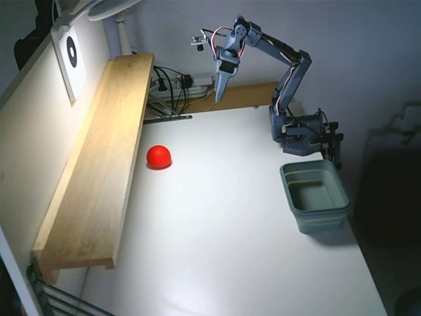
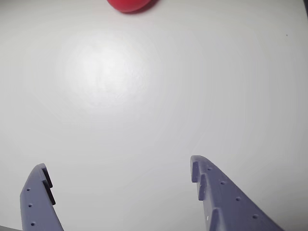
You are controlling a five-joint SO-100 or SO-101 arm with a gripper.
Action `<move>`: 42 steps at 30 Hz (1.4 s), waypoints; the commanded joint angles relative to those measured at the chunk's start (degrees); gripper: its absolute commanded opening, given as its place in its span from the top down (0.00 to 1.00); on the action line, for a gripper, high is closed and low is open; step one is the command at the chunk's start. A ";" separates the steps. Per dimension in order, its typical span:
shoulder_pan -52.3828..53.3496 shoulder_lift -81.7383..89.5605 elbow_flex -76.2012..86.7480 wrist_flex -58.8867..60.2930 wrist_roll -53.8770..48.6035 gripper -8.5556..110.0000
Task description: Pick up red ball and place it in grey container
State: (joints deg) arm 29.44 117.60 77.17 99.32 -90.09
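Note:
A small red ball [image 1: 158, 157] lies on the white table, left of centre and close beside the wooden shelf. In the wrist view only the lower part of the ball [image 2: 129, 5] shows at the top edge. The grey container [image 1: 322, 220] stands at the right side of the table, in front of the arm's base, with nothing visible inside. My gripper [image 1: 220, 92] hangs in the air at the back of the table, pointing down, well behind and to the right of the ball. Seen from the wrist, the gripper [image 2: 118, 163] is open with bare table between its purple fingers [image 2: 211, 187].
A long wooden shelf [image 1: 99, 164] runs along the left side, next to the ball. Cables and a power strip [image 1: 174, 84] lie at the back, under the gripper. The arm's base [image 1: 299, 131] is clamped at the right rear. The table's right edge passes just beyond the container.

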 commanded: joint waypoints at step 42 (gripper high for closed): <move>0.56 21.67 61.37 -38.59 0.09 0.61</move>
State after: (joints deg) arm 29.44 137.64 136.14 63.81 -90.09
